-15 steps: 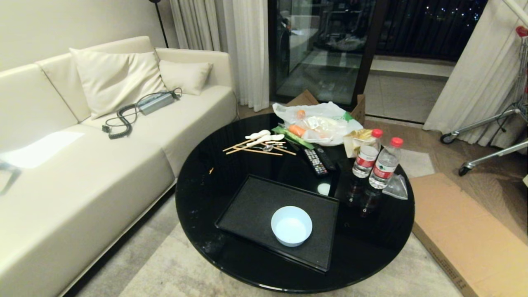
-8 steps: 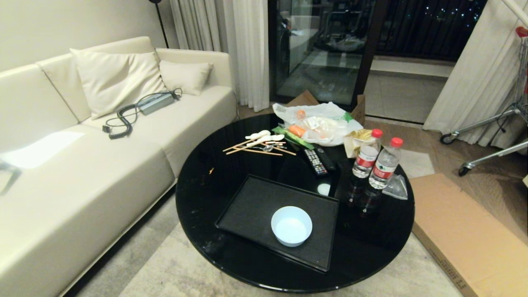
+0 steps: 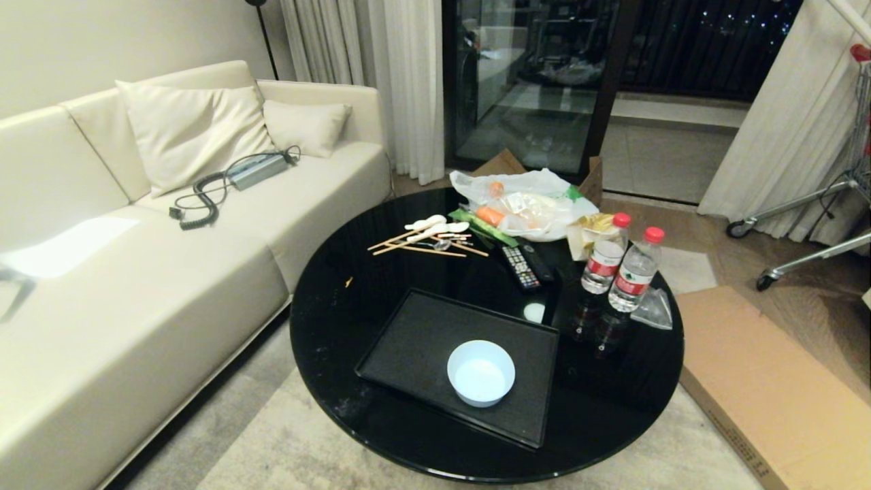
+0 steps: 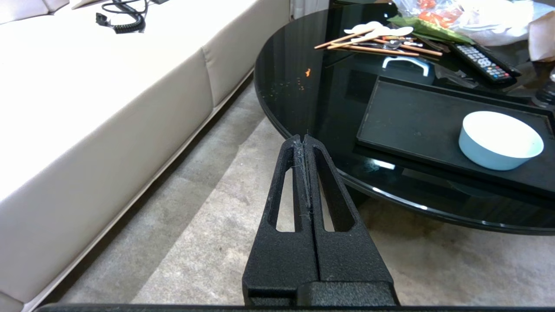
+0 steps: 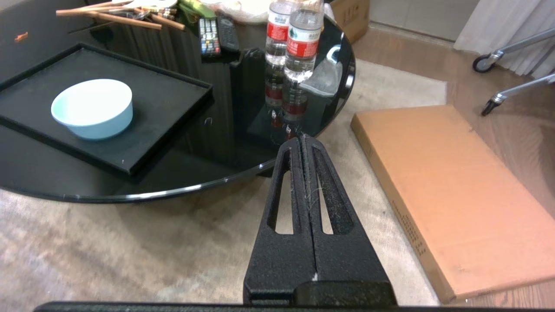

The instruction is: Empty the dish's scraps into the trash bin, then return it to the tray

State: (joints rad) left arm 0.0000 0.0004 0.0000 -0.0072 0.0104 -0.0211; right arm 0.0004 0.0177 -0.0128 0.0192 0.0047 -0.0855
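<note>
The trash bin did not appear in any view, and the scraps could not be made out: the dish (image 3: 480, 373) showed a plain pale interior in the head view. An orange speck (image 3: 348, 280) lay on the black round table (image 3: 326, 320) beyond the tray, too small to identify.

The dish stood upright on the tray (image 3: 415, 340), in the near right part of it, clear of the rim. The tray lay flat on the near half of the table.

Neither arm appeared in the head view. The left wrist view alone showed the left gripper (image 4: 303, 139), its fingers pressed together with nothing between them, held over the rug (image 4: 208, 225) just short of the table edge, with the sofa (image 4: 86, 108) on one side. The right wrist view alone showed the right gripper (image 5: 301, 139), likewise fully closed and empty, held off the table edge near the two water bottles (image 3: 622, 269) and beside the flat cardboard box (image 5: 451, 186) on the floor. Both grippers were well apart from the dish.

The head view showed the plastic bag of food (image 3: 527, 201), partly hiding its contents, with the chopsticks (image 3: 422, 246) and remote controls (image 3: 525, 264) in front of it.

Against the head views of the preceding second, the dish, tray and table items lay in the same positions.
</note>
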